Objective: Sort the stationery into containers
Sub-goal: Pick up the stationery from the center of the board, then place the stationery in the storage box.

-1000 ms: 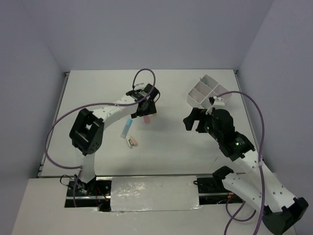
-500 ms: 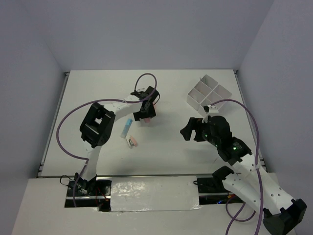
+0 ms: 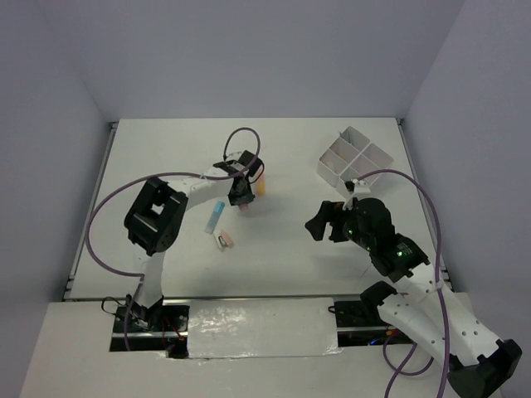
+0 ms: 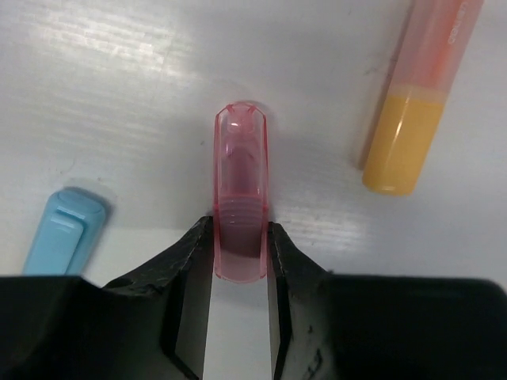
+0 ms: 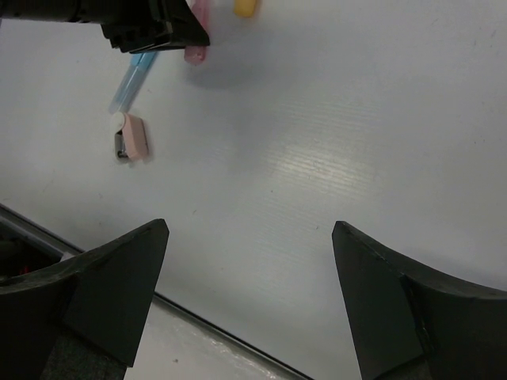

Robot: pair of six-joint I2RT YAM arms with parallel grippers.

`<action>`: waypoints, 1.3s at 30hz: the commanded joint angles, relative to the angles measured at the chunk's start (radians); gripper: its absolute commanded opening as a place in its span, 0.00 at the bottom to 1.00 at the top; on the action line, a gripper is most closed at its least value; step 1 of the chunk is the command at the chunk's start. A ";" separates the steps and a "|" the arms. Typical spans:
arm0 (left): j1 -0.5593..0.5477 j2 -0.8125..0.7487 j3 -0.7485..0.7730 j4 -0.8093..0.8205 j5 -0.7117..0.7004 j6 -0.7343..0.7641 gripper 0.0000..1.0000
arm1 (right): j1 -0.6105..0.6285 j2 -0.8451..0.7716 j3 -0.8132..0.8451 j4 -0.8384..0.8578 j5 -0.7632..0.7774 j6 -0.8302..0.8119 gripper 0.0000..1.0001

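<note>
A short translucent pink piece [image 4: 240,198] lies on the white table, and my left gripper [image 4: 240,253] is shut on its near end, one finger against each side. In the top view that gripper [image 3: 242,197] points down at the pink piece [image 3: 246,206] in mid-table. An orange piece [image 4: 420,103] lies just to its right and a light blue piece [image 4: 62,229] to its left. The white four-compartment tray [image 3: 332,149] sits at the far right. My right gripper [image 3: 328,220] hovers open over bare table, with nothing between its fingers [image 5: 119,277].
A small beige piece [image 3: 225,240] lies near the blue piece [image 3: 215,217]; the right wrist view shows the beige piece [image 5: 135,136] too. The orange piece [image 3: 260,186] lies beyond my left gripper. Grey walls enclose the table on three sides. The table's near edge [image 5: 238,340] runs below my right gripper.
My left gripper has come down over the pink piece and closed on it. My right gripper has drawn back a little from the tray toward the near side and stays open.
</note>
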 commanded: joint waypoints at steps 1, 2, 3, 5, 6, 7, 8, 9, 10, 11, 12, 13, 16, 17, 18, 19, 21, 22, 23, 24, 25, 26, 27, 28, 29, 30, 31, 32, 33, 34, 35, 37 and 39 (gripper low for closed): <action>-0.003 -0.059 -0.140 0.006 0.074 0.010 0.05 | 0.010 0.008 0.015 0.051 -0.054 -0.003 0.93; -0.007 -0.087 -0.169 0.035 0.085 0.026 0.00 | 0.010 0.019 0.009 0.073 -0.078 -0.003 0.93; -0.022 -0.115 -0.217 0.088 0.093 0.061 0.00 | 0.008 0.045 0.002 0.093 -0.095 0.005 0.93; -0.042 -0.205 -0.260 0.147 0.102 0.104 0.00 | 0.010 0.069 -0.007 0.144 -0.092 0.029 0.93; -0.067 -0.238 -0.307 0.218 0.102 0.150 0.00 | 0.010 0.088 -0.011 0.162 -0.086 0.052 0.93; -0.081 -0.309 -0.333 0.260 0.098 0.174 0.00 | 0.010 0.094 -0.011 0.202 -0.076 0.063 0.93; -0.096 -0.346 -0.364 0.306 0.097 0.196 0.00 | 0.010 0.105 -0.008 0.219 -0.079 0.077 0.93; -0.120 -0.380 -0.428 0.404 0.104 0.237 0.00 | 0.010 0.126 -0.004 0.236 -0.084 0.104 0.92; -0.131 -0.449 -0.459 0.456 0.116 0.259 0.00 | 0.010 0.137 0.002 0.272 -0.089 0.120 0.92; -0.142 -0.486 -0.496 0.507 0.145 0.276 0.00 | 0.010 0.146 0.005 0.291 -0.096 0.138 0.91; -0.163 -0.521 -0.571 0.577 0.163 0.311 0.00 | 0.010 0.163 0.007 0.306 -0.093 0.172 0.90; -0.173 -0.587 -0.605 0.690 0.182 0.326 0.00 | 0.013 0.166 0.012 0.328 -0.081 0.190 0.90; -0.208 -0.693 -0.728 0.887 0.281 0.374 0.00 | 0.019 0.168 0.009 0.364 -0.049 0.261 0.84; -0.222 -0.713 -0.775 0.929 0.317 0.389 0.00 | 0.022 0.165 0.005 0.374 -0.044 0.291 0.80; -0.226 -0.745 -0.795 0.963 0.335 0.394 0.00 | 0.031 0.162 -0.001 0.387 -0.024 0.308 0.77; -0.233 -0.758 -0.811 1.018 0.353 0.400 0.00 | 0.040 0.154 -0.007 0.403 -0.018 0.330 0.72; -0.245 -0.788 -0.849 1.064 0.401 0.414 0.00 | 0.062 0.158 -0.004 0.418 0.003 0.342 0.69; -0.251 -0.796 -0.863 1.098 0.421 0.426 0.00 | 0.091 0.177 0.001 0.420 0.011 0.345 0.68; -0.256 -0.802 -0.869 1.122 0.449 0.432 0.00 | 0.111 0.188 0.007 0.420 0.022 0.347 0.68; -0.260 -0.811 -0.872 1.133 0.479 0.437 0.00 | 0.131 0.204 0.022 0.414 0.042 0.348 0.68; -0.263 -0.815 -0.872 1.136 0.487 0.443 0.00 | 0.169 0.236 0.031 0.412 0.069 0.342 0.68; -0.272 -0.818 -0.865 1.132 0.492 0.452 0.00 | 0.188 0.252 0.051 0.406 0.083 0.341 0.68; -0.274 -0.819 -0.861 1.129 0.507 0.457 0.00 | 0.203 0.266 0.061 0.389 0.121 0.341 0.68; -0.282 -0.821 -0.860 1.127 0.516 0.464 0.00 | 0.229 0.286 0.068 0.382 0.144 0.344 0.68; -0.285 -0.825 -0.861 1.135 0.525 0.468 0.00 | 0.237 0.292 0.073 0.369 0.172 0.350 0.67; -0.288 -0.834 -0.864 1.139 0.538 0.471 0.00 | 0.244 0.295 0.079 0.351 0.199 0.358 0.67; -0.292 -0.839 -0.874 1.147 0.545 0.474 0.00 | 0.248 0.295 0.079 0.351 0.235 0.371 0.67; -0.294 -0.842 -0.878 1.162 0.553 0.477 0.00 | 0.251 0.292 0.075 0.357 0.240 0.372 0.66; -0.296 -0.844 -0.881 1.164 0.570 0.477 0.00 | 0.251 0.289 0.073 0.372 0.240 0.372 0.64; -0.294 -0.841 -0.880 1.163 0.575 0.477 0.00 | 0.249 0.292 0.074 0.377 0.234 0.368 0.57; -0.294 -0.841 -0.878 1.161 0.576 0.478 0.00 | 0.254 0.297 0.082 0.377 0.226 0.365 0.52; -0.296 -0.835 -0.875 1.150 0.558 0.481 0.00 | 0.261 0.313 0.094 0.375 0.208 0.353 0.38; -0.296 -0.828 -0.866 1.138 0.542 0.484 0.01 | 0.283 0.324 0.104 0.380 0.183 0.353 0.30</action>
